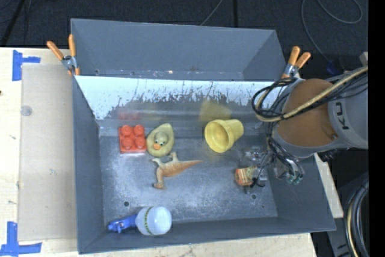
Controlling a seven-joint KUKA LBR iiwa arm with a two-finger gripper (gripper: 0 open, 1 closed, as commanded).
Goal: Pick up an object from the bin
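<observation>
Broadly: grey metal bin (180,57) with sloped walls, things spread loosely over its floor, no heap; robot arm (313,120) reaches in over the right rim, wrist low above the right end of the floor.

By size: yellow cup (224,134) on its side near the back middle; red studded block (132,139) at back left, with the yellow duck (160,140) just beside it; tan dinosaur (171,168) just below the duck; white bulb-shaped toy (150,221) with a blue end near the front wall, well apart from the rest; small multicoloured piece (243,176), red and yellow, on the floor at the right.

The gripper (257,176) sits just beside that small piece, perhaps touching it; whether it is spread or pressed together cannot be told, dark metal and cable hide it; no hold can be claimed.

Judgement: step in hand looks like settling onto the small piece. To do it well: centre over the piece rather than at its right edge; come straight down, since the right wall slopes in close; close only once the piece sits squarely inside; lift vertically. The piece is small and light, so a glancing touch would likely flick it toward the cup.
</observation>
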